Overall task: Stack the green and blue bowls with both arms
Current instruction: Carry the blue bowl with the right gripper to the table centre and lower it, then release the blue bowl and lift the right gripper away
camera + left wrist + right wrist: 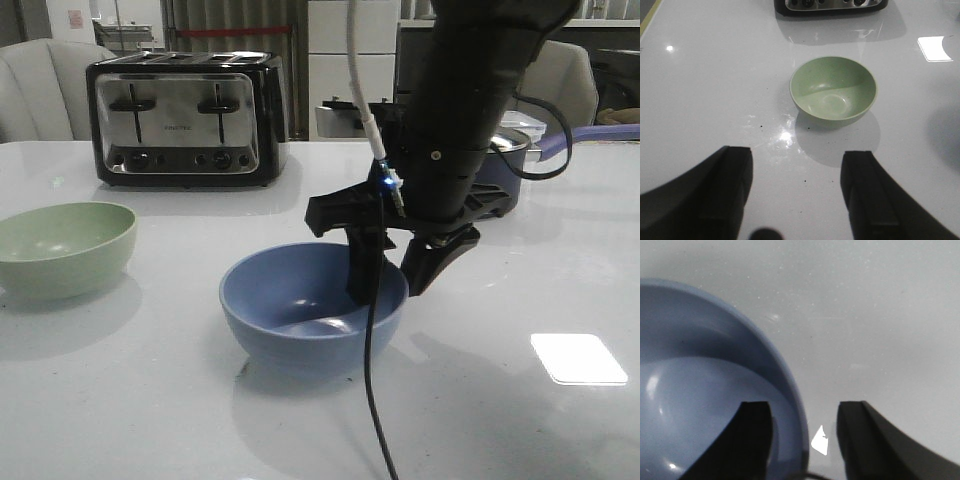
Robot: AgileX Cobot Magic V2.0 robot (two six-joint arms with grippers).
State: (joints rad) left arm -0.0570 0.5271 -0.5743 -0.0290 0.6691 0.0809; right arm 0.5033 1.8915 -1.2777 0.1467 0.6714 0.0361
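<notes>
Straddling the right-hand rim of the blue bowl (312,305), the right gripper (395,272) has its jaws open, one inside, one outside. The green bowl (63,245) sits well apart at the table's (150,400) left, ahead of the left gripper (797,192), whose jaws are wide and empty.

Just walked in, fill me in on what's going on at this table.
The right hand is open and straddles the rim of the blue bowl, one finger inside, one outside. The left hand is open above the table, with the green bowl ahead of it, untouched. The bowls sit apart, unstacked.
</notes>
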